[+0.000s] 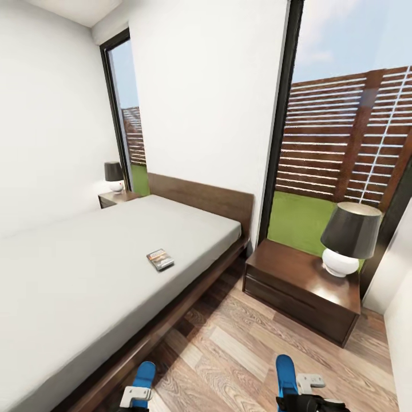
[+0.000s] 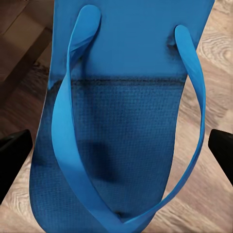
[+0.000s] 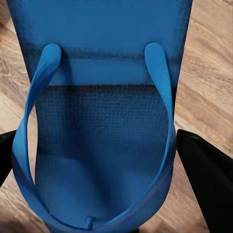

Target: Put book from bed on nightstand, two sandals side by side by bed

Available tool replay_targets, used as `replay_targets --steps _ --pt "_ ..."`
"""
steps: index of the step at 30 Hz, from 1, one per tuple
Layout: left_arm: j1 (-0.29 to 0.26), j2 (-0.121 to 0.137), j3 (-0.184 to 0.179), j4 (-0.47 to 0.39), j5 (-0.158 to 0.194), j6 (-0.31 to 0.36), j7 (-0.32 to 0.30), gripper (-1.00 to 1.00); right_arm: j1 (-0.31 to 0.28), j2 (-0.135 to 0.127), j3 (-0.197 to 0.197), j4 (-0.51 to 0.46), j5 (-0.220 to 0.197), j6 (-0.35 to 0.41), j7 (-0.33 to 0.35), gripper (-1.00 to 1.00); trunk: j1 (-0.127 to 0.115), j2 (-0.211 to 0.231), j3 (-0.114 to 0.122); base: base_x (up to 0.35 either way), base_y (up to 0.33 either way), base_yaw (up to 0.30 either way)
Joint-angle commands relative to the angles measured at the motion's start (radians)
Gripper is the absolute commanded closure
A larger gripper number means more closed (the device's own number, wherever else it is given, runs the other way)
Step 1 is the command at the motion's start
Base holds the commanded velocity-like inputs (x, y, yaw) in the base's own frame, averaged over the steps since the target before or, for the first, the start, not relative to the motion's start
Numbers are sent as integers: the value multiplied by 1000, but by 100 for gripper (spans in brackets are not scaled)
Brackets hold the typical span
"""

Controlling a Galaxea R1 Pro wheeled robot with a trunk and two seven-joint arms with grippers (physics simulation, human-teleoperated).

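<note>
The bed [image 1: 97, 252] takes up the left of the room, its headboard against the white wall between two tall windows. A nightstand [image 1: 297, 286] stands just beside the bed's head corner on the near side, carrying a dark-shaded lamp [image 1: 348, 237]; a second nightstand [image 1: 116, 198] sits at the far head corner.

Two blue sandals are held above the wood floor [image 1: 240, 349] near the bed's side edge, apart from each other. The left fingers [image 2: 14, 155] stand wide open on either side of the left sandal [image 2: 121, 145], gripping it; the right fingers [image 3: 204, 179] hold the right sandal [image 3: 104, 145] the same way. Both look light, flat and bendy, best pinched across the sole's edges.

The book [image 1: 160, 259] lies flat on the mattress near the side edge: thin, light, stiff enough to lift by its edges.
</note>
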Motion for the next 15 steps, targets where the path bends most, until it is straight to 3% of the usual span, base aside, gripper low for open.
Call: replay_targets --steps 1,15 --pt "0 0 -9 0 7 -2 6 100 0 0 -2 -1 2 5 6 100 -4 7 2 0 0 0" --pt "48 -2 -8 0 24 -20 7 100 0 -14 -1 33 4 4 6 100 -58 105 46 0 0 0"
